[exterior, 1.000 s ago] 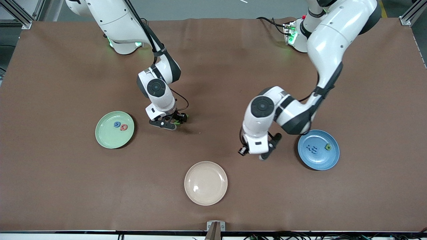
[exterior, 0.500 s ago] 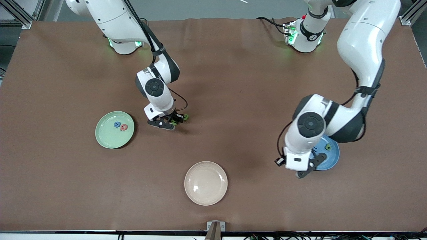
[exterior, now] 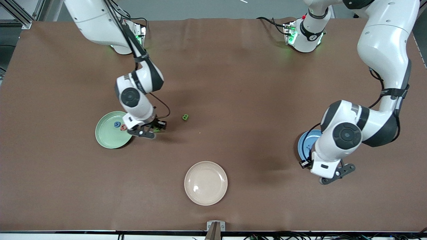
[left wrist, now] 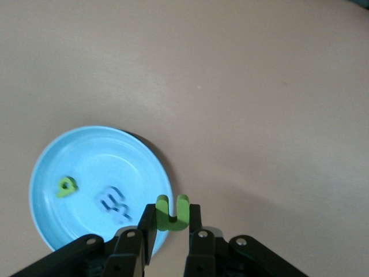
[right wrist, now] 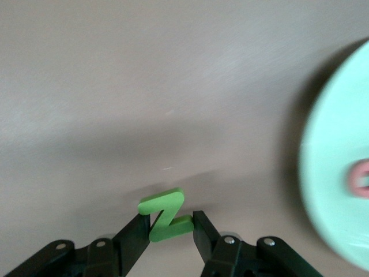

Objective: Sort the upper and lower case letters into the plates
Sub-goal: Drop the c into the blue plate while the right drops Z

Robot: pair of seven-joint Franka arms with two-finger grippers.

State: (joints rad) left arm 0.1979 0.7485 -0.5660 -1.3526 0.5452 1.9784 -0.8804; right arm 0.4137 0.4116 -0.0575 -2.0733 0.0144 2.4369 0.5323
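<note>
My right gripper [exterior: 157, 128] hangs low beside the pale green plate [exterior: 108, 136], shut on a bright green Z letter [right wrist: 163, 203]. In the right wrist view that gripper [right wrist: 168, 222] has the green plate [right wrist: 334, 161] off to one side. A blue letter [exterior: 117, 124] and a red letter [exterior: 123, 127] lie in that plate. My left gripper [exterior: 337, 174] is over the blue plate's [exterior: 306, 141] rim, shut on a green U letter [left wrist: 164, 208]. The left wrist view shows the blue plate [left wrist: 92, 156] holding a green letter [left wrist: 66, 186] and a blue letter [left wrist: 112, 203] under this gripper [left wrist: 172, 214].
A small dark green letter [exterior: 185, 117] lies alone on the brown table mat, near the middle. A cream-beige plate [exterior: 205, 183] with nothing in it sits nearer the front camera. The left arm's forearm covers most of the blue plate.
My right gripper shut on the Z and carried it toward the green plate, uncovering the dark green letter. My left arm swung with the U toward its end, across the blue plate.
</note>
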